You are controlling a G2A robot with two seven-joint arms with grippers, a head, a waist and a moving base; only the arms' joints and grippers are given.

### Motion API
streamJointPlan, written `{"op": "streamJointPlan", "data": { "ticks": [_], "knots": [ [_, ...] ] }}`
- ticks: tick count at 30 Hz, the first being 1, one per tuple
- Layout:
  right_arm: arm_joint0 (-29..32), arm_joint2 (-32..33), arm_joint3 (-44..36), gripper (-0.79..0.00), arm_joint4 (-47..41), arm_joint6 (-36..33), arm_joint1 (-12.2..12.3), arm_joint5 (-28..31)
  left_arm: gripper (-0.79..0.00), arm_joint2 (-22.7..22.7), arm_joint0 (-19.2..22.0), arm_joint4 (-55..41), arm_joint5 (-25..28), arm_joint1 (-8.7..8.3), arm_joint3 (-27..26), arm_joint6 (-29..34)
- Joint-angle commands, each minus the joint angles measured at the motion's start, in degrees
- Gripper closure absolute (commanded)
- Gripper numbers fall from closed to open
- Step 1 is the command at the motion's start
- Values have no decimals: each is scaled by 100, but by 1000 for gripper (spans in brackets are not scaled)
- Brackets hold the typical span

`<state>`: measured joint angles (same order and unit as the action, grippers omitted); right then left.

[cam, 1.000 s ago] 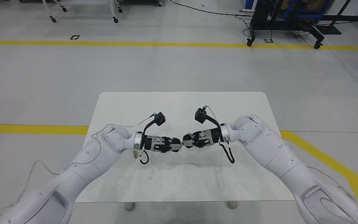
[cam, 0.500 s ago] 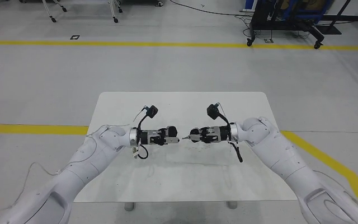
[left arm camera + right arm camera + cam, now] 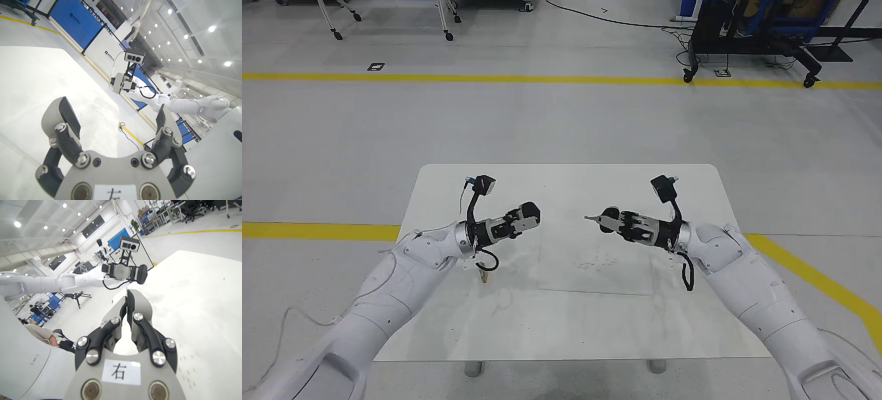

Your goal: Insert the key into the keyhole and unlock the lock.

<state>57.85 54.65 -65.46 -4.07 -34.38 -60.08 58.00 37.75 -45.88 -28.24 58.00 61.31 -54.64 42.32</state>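
My right gripper point(image 3: 600, 218) hovers over the white table point(image 3: 642, 185), right of its middle, shut on a thin metal key point(image 3: 589, 218) that sticks out toward the other arm. In the right wrist view the key point(image 3: 126, 292) shows as a sliver between the closed fingertips of the right gripper point(image 3: 127, 295). My left gripper point(image 3: 527, 213) hangs left of the middle and faces the right one across a gap. Its fingers point(image 3: 69, 113) stand wide open around nothing in the left gripper point(image 3: 113, 105). Each wrist view shows the opposite gripper farther off: the right gripper point(image 3: 126, 85) and the left gripper point(image 3: 141, 273).
The tabletop point(image 3: 572, 300) under and in front of both grippers is white with faint scuff marks. Yellow floor lines point(image 3: 542, 78) run behind and beside the table. Wheeled stands point(image 3: 752, 55) sit far back on the floor.
A second ago the two grippers met tip to tip near the table's middle. Both arms have since pulled apart and swung toward the far side, left going left, right going right.
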Motion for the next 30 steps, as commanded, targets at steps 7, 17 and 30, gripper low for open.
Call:
{"op": "streamJointPlan", "data": {
  "ticks": [7, 17, 30],
  "knots": [
    [-7, -6, 5, 0, 1, -15, -1, 0, -785, -7, 4, 3, 0, 0, -1, 7],
    [-7, -6, 5, 0, 1, -15, -1, 0, -785, 1864, -1100, 2780, -176, -761, -1334, -974],
    [-7, -6, 5, 0, 1, -15, -1, 0, -785, 5485, -6197, 7220, -3759, -1519, -6582, -901]
  ]
}}
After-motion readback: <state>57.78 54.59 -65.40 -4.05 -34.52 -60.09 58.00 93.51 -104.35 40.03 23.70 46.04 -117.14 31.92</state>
